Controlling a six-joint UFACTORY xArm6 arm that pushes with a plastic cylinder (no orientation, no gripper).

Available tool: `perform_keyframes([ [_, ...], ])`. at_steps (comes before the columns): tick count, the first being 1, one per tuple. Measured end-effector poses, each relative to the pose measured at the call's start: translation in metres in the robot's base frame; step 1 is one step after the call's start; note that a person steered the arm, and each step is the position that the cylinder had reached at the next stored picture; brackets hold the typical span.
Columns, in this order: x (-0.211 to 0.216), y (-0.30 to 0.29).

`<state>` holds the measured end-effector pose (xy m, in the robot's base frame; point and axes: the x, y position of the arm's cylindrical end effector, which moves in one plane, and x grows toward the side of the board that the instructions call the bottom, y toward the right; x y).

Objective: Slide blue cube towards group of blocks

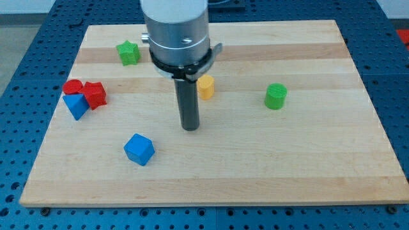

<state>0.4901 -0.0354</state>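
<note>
Blue cube (139, 149) sits untouched, lower-left of my tip (190, 128), which holds nothing; approaching, I must get behind its right side, then push left toward the red blocks (86, 92).

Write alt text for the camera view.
My tip rests on a wooden board, up and right of a blue cube. At the view's left cluster two red blocks and a blue block; a green star, yellow block and green cylinder stand apart.
</note>
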Motion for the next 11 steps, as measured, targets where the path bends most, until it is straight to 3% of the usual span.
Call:
perform_keyframes([
  [2, 0.083, -0.005],
  [3, 0.088, -0.040],
  [7, 0.034, -0.135],
  [11, 0.024, -0.112],
])
